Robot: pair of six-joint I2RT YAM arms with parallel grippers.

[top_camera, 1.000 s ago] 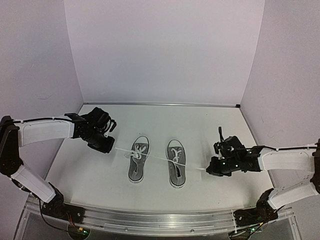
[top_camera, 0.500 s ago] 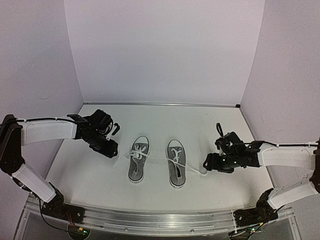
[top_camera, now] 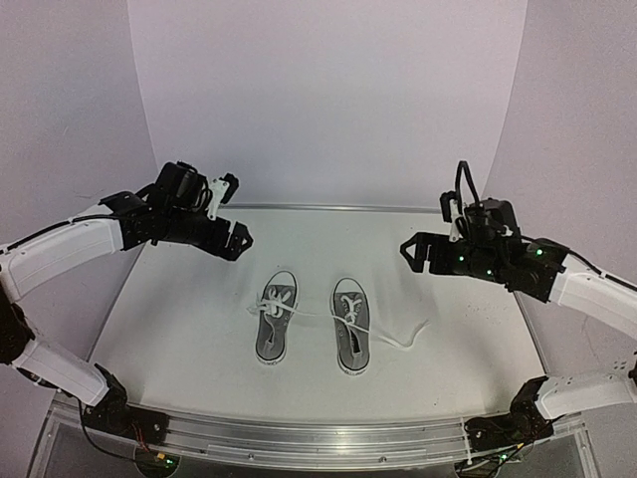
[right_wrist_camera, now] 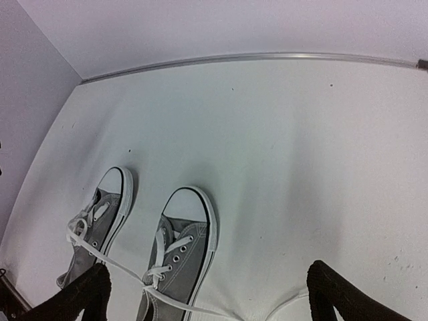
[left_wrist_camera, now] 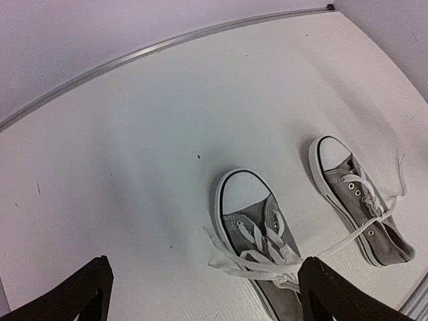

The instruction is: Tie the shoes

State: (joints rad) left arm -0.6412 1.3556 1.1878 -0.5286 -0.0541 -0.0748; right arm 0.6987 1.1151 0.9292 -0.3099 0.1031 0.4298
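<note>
The shoes are two small grey sneakers with white toe caps, standing side by side on the white table: the left shoe (top_camera: 271, 321) (left_wrist_camera: 261, 231) (right_wrist_camera: 99, 224) and the right shoe (top_camera: 350, 337) (left_wrist_camera: 358, 200) (right_wrist_camera: 179, 257). A white lace (top_camera: 317, 315) (right_wrist_camera: 114, 264) runs slack from a bunched knot on the left shoe across the right shoe. Its loose end (top_camera: 410, 337) lies curled on the table. My left gripper (top_camera: 239, 239) (left_wrist_camera: 204, 297) hangs open above and left of the shoes. My right gripper (top_camera: 410, 251) (right_wrist_camera: 210, 301) hangs open above and to their right. Neither holds anything.
Pale walls close the table on the back and both sides, with a metal strip (top_camera: 318, 207) along the back edge. An aluminium rail (top_camera: 318, 438) with both arm bases runs along the near edge.
Both grippers have opened and let go of the lace ends. Both arms have risen and drawn back towards the rear wall. The lace, taut before, now lies slack.
</note>
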